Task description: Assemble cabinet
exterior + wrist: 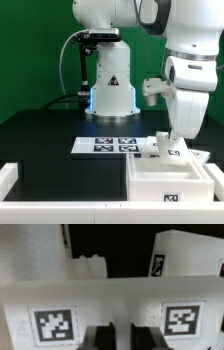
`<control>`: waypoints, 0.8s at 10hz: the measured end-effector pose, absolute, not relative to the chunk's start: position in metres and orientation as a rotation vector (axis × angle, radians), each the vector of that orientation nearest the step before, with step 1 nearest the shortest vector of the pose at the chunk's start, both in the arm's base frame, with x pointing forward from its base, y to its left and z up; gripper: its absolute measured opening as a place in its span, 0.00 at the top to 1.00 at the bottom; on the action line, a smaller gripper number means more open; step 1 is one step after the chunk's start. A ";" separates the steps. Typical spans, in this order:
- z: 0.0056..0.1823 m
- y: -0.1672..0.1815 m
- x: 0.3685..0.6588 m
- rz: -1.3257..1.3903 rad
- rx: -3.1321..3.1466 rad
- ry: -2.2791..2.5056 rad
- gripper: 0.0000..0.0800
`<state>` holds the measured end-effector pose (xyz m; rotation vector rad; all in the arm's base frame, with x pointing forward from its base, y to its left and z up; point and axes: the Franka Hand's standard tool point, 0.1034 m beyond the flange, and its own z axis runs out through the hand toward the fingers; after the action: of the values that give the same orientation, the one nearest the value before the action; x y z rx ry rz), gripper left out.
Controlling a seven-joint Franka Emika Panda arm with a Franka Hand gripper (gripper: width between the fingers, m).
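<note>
The cabinet (168,178), a white open box with a tag on its near face, stands at the exterior view's lower right. My gripper (172,134) hangs over its far rim, beside small white tagged panels (164,146). In the wrist view my gripper (122,339) is low over a broad white face (115,297) that bears two tags. I cannot tell which part that face belongs to. The dark fingers (98,339) stand close together with a narrow white strip (122,333) clamped between them. It looks like a raised ridge on the two-tagged part. White walls (185,255) rise beyond.
The marker board (103,145) lies flat on the black table to the exterior view's left of the gripper. The arm's base (110,90) stands behind it. A white ledge (60,210) runs along the front edge, with a white block (6,178) at the exterior view's left.
</note>
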<state>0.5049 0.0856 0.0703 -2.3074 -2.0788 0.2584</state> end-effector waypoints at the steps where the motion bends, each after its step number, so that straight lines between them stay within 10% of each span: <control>1: 0.068 0.085 0.510 0.252 -2.294 -2.091 0.92; 8: 0.066 0.092 0.586 0.146 -2.334 -2.097 0.92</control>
<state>0.5864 0.0920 0.0656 -2.3339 -2.0975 0.1465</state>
